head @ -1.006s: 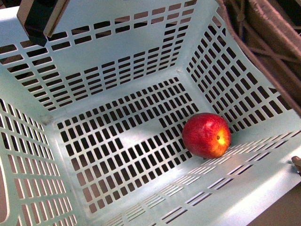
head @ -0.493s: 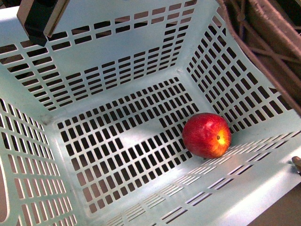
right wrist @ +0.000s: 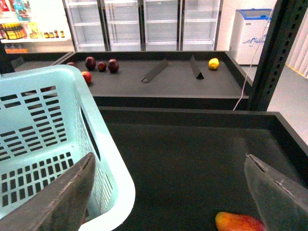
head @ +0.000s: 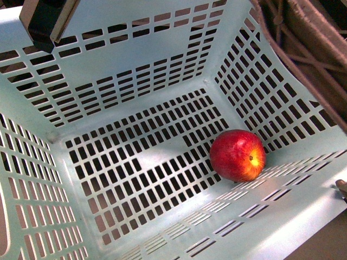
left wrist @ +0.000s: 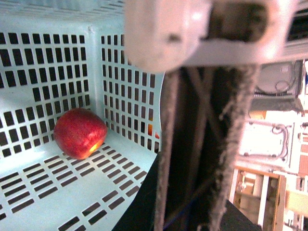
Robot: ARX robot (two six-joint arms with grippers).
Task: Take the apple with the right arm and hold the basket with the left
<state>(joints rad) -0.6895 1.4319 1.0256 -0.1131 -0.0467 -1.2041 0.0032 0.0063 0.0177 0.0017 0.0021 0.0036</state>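
The pale mint-green basket (head: pixel 135 59) fills the front view. A glossy red apple (head: pixel 238 155) with a yellow blush lies on its slotted floor against the right wall; the left wrist view shows the apple (left wrist: pixel 80 133) in a corner. My left gripper (left wrist: pixel 192 211) is shut on the basket (left wrist: pixel 57 62) at its wall edge, its fingers close together and the grip spot dark. One latticed finger (head: pixel 303 49) crosses the upper right of the front view. My right gripper (right wrist: pixel 169 156) hangs open outside the basket (right wrist: pixel 48 134), holding nothing, over a dark surface.
An orange-yellow fruit (right wrist: pixel 240 222) lies on the dark surface near one right finger. A dark shelf behind holds dark red fruits (right wrist: pixel 101 64) and a yellow fruit (right wrist: pixel 213 63). A black and tan block (head: pixel 46 21) sits over the basket's far rim.
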